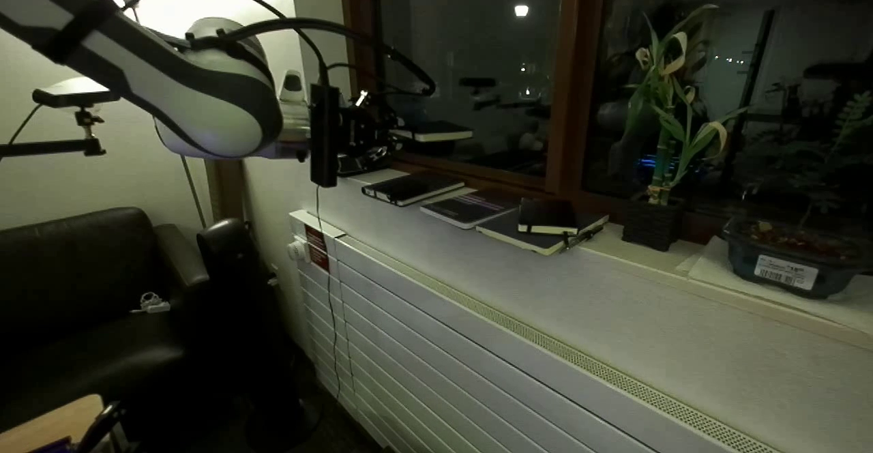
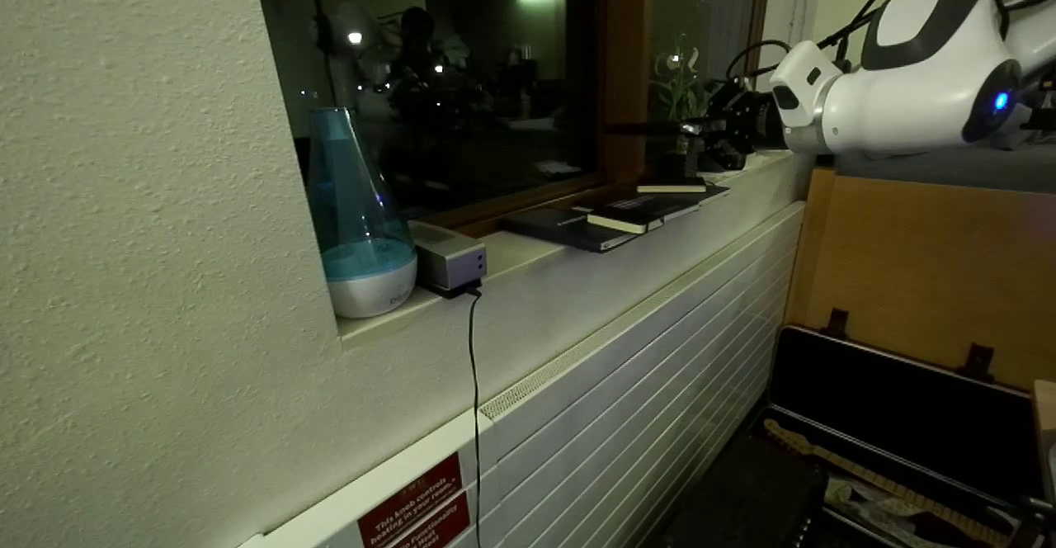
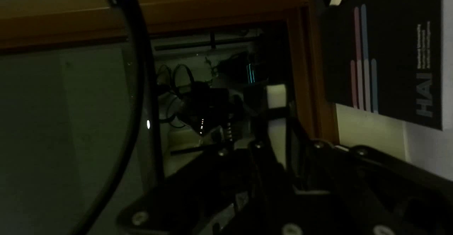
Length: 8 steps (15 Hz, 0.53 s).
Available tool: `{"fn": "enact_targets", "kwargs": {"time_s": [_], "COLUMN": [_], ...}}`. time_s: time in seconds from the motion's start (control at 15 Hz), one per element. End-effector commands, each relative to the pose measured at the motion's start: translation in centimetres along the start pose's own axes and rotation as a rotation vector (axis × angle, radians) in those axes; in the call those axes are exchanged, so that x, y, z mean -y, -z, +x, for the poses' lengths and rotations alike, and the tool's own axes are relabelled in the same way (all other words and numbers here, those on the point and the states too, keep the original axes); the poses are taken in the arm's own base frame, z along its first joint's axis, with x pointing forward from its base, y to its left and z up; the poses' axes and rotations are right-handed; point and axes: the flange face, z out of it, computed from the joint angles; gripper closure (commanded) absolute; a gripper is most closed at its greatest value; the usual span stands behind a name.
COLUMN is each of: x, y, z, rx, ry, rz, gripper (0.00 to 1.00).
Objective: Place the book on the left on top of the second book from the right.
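A pale windowsill [image 1: 614,306] runs beneath a brown-framed window [image 1: 573,84] whose dark panes are crowded with reflections; a white radiator [image 2: 627,416] sits below. In an exterior view a dark leather sofa [image 1: 68,262] is cut off at the left edge; in an exterior view a humidifier [image 2: 367,259] and a small grey box [image 2: 452,255], its cord [image 2: 474,366] hanging down, share one end of the sill. The gripper [image 2: 695,129] pinches a black book [image 1: 440,132], raised off the sill before the glass. More books [image 1: 419,188] lie along the sill in both exterior views, a small black book [image 1: 548,216] among them on top of a larger notebook [image 1: 506,229]; where the others overlap is hard to make out. The wrist view is very dim: of the held book only a cream page edge crossed by a dark band shows between the jaws, and a notebook lettered HAI [image 3: 393,58] is cut off at the top right. A woven planter [image 1: 651,226] holds lucky bamboo [image 1: 665,142]; near it a plastic tub [image 1: 832,281] contains soil [image 1: 794,236] and a feathery plant [image 1: 849,122], faint against the pane. An open guitar case [image 2: 899,395] holds a guitar [image 2: 895,486], cut off at the bottom.
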Motion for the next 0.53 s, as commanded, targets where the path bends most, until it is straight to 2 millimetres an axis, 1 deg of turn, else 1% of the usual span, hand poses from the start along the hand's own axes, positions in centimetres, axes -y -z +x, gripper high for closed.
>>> {"fn": "enact_targets", "kwargs": {"time_s": [0.0,0.27,0.33,0.47], "x": [-0.2,-0.1,-0.6,-0.9], "y": [-1.1,-2.0,-1.6,-1.7], "z": [-2.1,-5.0,-3.8,-4.1], "rx": [-0.013,-0.003,0.004,0.008], "ry": [0.007,0.025,0.029,0.037], "rz": [-0.001,-0.006,-0.006,-0.004], "gripper": [0.95,0.95,0.95,0.95]}}
